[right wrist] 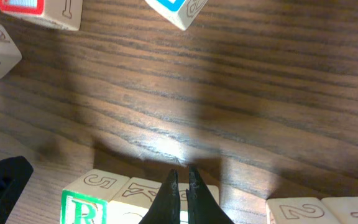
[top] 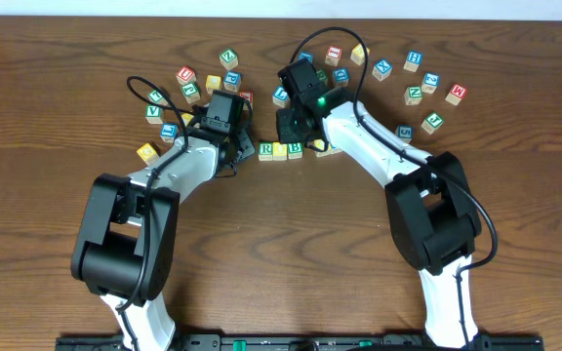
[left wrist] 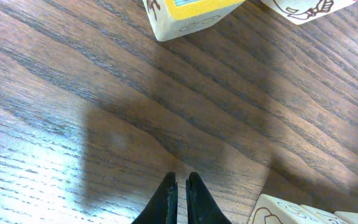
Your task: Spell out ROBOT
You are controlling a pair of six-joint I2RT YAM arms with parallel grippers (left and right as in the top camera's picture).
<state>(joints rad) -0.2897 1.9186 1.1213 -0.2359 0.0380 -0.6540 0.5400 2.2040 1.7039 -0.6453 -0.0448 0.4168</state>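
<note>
A short row of ROBOT cubes lies mid-table: green R (top: 265,149), a yellow-topped cube (top: 280,149) and green B (top: 295,148). More cubes to their right (top: 324,148) are partly hidden under the right arm, and I cannot read a T there. My right gripper (top: 294,136) hovers shut and empty over the row. In the right wrist view its tips (right wrist: 182,172) sit above the cube next to the R (right wrist: 78,208). My left gripper (top: 245,150) is shut and empty just left of the R. Its tips (left wrist: 181,177) are over bare wood.
Many other letter cubes lie scattered along the back (top: 413,60) and back left (top: 185,75). A yellow-topped cube (top: 146,152) sits alone at the left. In the left wrist view another yellow-topped cube (left wrist: 194,15) lies ahead and a pale cube (left wrist: 284,213) sits at lower right.
</note>
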